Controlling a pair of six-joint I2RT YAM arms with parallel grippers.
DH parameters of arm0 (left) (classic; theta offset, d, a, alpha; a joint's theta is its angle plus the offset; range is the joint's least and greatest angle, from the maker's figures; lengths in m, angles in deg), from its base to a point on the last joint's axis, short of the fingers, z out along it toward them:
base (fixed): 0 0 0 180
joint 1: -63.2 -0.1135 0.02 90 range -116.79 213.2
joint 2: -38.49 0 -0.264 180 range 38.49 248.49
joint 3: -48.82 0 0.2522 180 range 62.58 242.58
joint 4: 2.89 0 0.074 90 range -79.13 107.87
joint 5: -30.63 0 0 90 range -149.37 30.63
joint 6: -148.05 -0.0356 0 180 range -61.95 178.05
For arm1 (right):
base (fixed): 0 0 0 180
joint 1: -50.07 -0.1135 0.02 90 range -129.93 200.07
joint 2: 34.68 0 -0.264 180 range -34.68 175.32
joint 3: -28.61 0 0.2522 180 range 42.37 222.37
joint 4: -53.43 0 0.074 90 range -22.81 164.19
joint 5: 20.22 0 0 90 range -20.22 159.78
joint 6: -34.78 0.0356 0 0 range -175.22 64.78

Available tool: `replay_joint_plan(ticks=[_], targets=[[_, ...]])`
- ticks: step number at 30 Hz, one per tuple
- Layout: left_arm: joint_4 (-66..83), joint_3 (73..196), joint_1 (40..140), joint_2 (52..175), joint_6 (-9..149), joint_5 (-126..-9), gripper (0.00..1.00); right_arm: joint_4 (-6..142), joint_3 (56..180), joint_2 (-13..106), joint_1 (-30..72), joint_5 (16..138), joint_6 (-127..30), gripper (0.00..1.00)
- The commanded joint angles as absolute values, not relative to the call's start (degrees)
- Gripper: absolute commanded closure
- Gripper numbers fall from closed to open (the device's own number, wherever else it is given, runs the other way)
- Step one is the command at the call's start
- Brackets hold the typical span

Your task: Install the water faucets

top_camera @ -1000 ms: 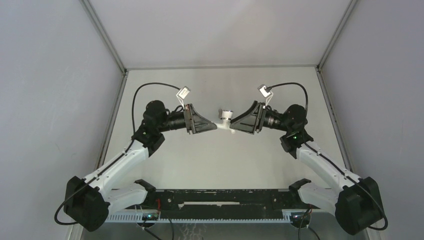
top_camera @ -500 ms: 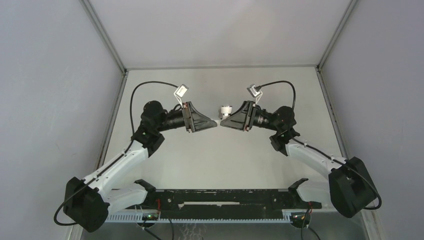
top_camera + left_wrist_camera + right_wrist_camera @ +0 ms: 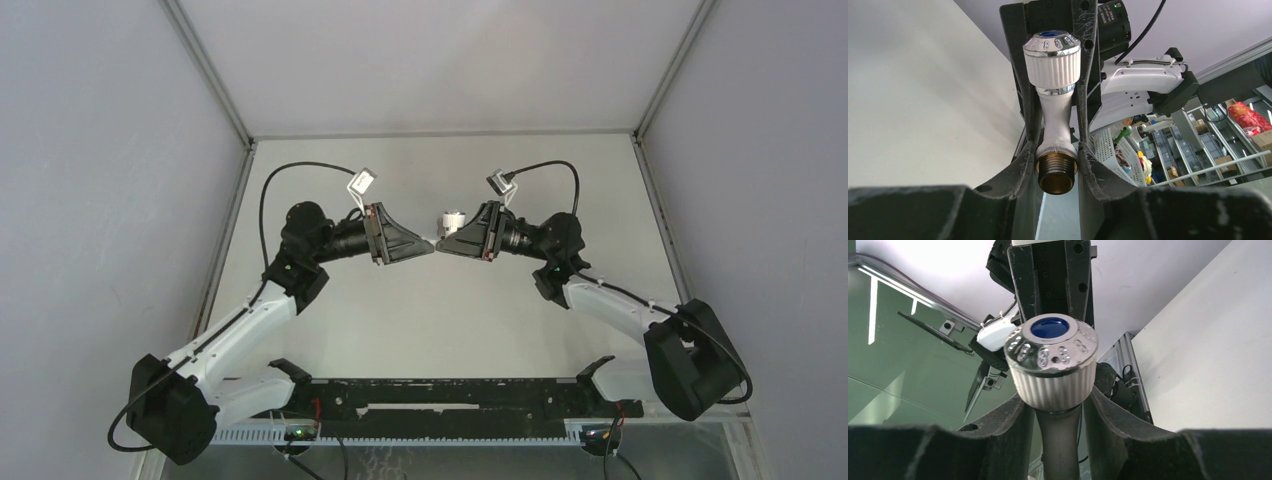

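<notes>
Right arm swung toward 9 o'clock: right hand (image 3: 445, 243) now meets left hand (image 3: 430, 247) above counter (image 3: 440, 320), water faucet (image 3: 453, 220) between them, just toward 12 o'clock.
Left wrist: left hand clamped above brass thread (image 3: 1056, 176).
Right wrist: fingers (image 3: 1010, 427) flank the neck under knob (image 3: 1050, 365); cannot tell if they grip.
Risk: uneven closing levers faucet loose.

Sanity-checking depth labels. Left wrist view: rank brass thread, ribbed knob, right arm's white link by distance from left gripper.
1. Brass thread of the faucet, held in the left gripper, bottom centre.
2. Ribbed knob, faucet's far end, upper centre.
3. Right arm's white link, behind it, upper right.
</notes>
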State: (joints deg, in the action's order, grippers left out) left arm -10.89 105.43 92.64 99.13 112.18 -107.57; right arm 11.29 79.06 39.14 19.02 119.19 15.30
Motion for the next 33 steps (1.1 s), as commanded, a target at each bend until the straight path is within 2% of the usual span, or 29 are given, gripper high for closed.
replay_joint_plan(ticks=[1, 7, 10, 11, 12, 14, 15, 16, 17, 19, 20, 21, 26, 29, 33], targets=[[-14.0, 105.4, 92.4, 97.6, 113.1, -107.6, 1.0, 7.0, 81.5, 40.1, 18.6, 119.0, 17.1, 0.54], [-14.0, 105.3, 92.4, 97.5, 113.3, -107.7, 1.0, 6.7, 82.0, 40.7, 18.4, 119.0, 17.6, 0.63], [-13.9, 105.3, 92.4, 97.5, 113.4, -107.6, 1.0, 6.0, 82.0, 40.9, 18.4, 118.8, 18.3, 0.76], [-13.9, 105.3, 92.4, 97.6, 113.4, -107.6, 1.0, 5.9, 82.0, 40.9, 18.3, 118.7, 18.4, 0.85], [-14.0, 105.3, 92.4, 97.6, 113.4, -107.6, 1.0, 6.0, 82.0, 41.0, 18.4, 118.6, 18.5, 0.99], [-13.0, 105.6, 92.4, 97.6, 113.2, -106.8, 1.0, 6.9, 82.0, 40.8, 18.6, 118.4, 18.4, 1.0], [-11.0, 106.1, 92.4, 97.9, 112.4, -106.3, 0.93, 8.1, 81.8, 40.4, 18.8, 118.0, 17.9, 1.0], [-9.0, 106.7, 92.4, 98.0, 111.3, -106.0, 0.82, 8.9, 81.3, 39.7, 19.0, 117.3, 17.3, 1.0], [-6.5, 107.4, 92.4, 98.1, 110.2, -105.1, 0.65, 10.8, 80.7, 38.6, 19.5, 116.2, 16.2, 1.0], [-0.9, 109.0, 92.1, 98.0, 107.3, -103.4, 0.23, 18.6, 79.8, 35.7, 21.6, 113.7, 12.7, 1.0], [1.7, 109.6, 91.9, 97.9, 105.9, -102.5, 0.06, 24.5, 79.6, 33.9, 23.0, 112.4, 10.1, 1.0], [3.8, 110.1, 91.5, 97.7, 104.9, -101.8, 0.01, 30.4, 79.3, 31.6, 24.6, 110.9, 6.5, 1.0], [16.8, 112.2, 88.8, 99.6, 98.4, -95.2, 0.0, 53.8, 77.4, 18.9, 33.8, 104.9, -4.7, 1.0], [28.6, 117.3, 89.3, 104.8, 93.5, -84.0, 0.0, 64.7, 77.4, 12.4, 38.3, 99.6, -12.1, 1.0], [35.5, 124.7, 92.3, 113.6, 91.6, -68.2, 0.01, 74.2, 77.4, 6.3, 39.3, 89.2, -19.1, 1.0]])
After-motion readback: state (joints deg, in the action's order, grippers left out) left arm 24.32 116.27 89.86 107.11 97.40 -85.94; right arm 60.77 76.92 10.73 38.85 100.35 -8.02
